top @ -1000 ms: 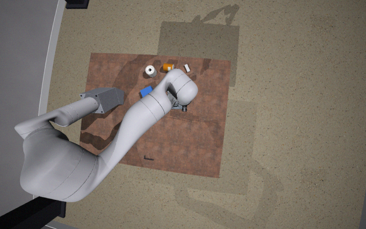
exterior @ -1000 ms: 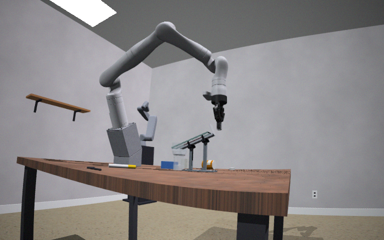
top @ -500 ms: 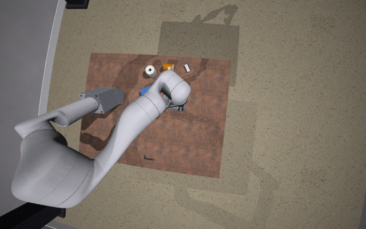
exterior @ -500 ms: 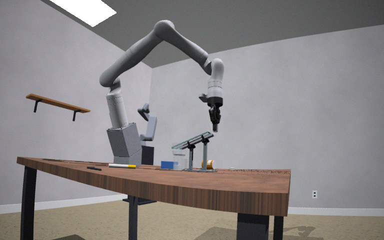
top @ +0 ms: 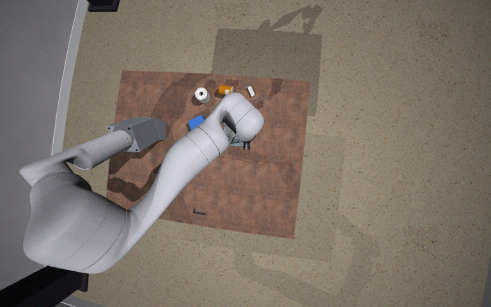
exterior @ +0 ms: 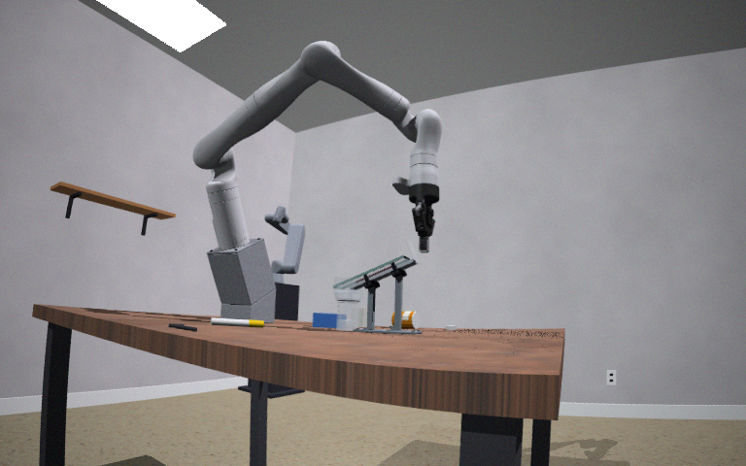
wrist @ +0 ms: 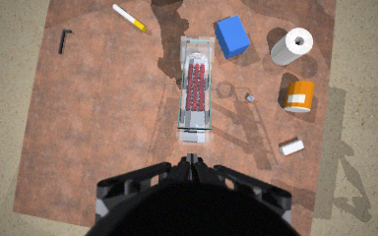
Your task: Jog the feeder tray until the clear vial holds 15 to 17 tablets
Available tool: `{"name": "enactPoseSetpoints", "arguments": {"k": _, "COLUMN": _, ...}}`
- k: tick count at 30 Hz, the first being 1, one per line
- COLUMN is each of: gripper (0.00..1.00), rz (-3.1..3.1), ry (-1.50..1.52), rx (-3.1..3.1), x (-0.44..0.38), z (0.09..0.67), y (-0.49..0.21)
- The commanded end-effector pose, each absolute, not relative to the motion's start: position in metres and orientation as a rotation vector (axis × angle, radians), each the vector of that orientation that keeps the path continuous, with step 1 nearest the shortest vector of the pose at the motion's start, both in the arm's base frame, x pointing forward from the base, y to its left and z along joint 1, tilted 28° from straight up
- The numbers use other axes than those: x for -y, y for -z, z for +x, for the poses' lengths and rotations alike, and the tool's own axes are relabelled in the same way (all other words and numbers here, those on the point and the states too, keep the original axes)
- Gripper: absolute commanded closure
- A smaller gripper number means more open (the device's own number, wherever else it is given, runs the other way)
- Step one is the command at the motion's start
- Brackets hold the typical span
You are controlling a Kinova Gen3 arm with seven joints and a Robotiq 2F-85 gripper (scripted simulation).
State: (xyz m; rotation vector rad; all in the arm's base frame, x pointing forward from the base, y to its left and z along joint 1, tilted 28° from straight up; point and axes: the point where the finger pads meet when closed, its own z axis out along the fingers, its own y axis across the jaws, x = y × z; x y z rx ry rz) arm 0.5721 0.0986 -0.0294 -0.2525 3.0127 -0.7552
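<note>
Clenched on nothing, the tool point(exterior: 423, 246) hovers just above the feeder tray's point(wrist: 196, 88) raised 6 o'clock end, fingertips together for nudging it.

Brown wooden table point(wrist: 98, 147) on dark legs. Carries feeder stand point(exterior: 388, 330), clear vial point(exterior: 349, 310), blue box point(wrist: 232, 36), white roll point(wrist: 292, 46), orange bottle point(wrist: 299, 95), white block point(wrist: 291, 147), marker point(wrist: 129, 18), black hex key point(wrist: 63, 39).

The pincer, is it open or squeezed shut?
Shut, and holding nothing. In the wrist view the pincer has its two fingertips pressed together with no gap, hanging above the raised end of the feeder tray without touching it.
</note>
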Motion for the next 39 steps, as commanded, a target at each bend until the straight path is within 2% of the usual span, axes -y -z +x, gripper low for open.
{"name": "enactPoseSetpoints", "arguments": {"k": 1, "gripper": 1.00, "rz": -0.249, "ry": 0.751, "rx": -3.011, "x": -0.101, "z": 0.576, "y": 0.030}}
{"name": "enactPoseSetpoints", "arguments": {"k": 26, "gripper": 1.00, "rz": -0.249, "ry": 0.751, "rx": -3.011, "x": -0.093, "z": 0.553, "y": 0.038}}
{"name": "enactPoseSetpoints", "arguments": {"k": 39, "gripper": 1.00, "rz": -0.249, "ry": 0.751, "rx": -3.011, "x": -0.100, "z": 0.571, "y": 0.031}}
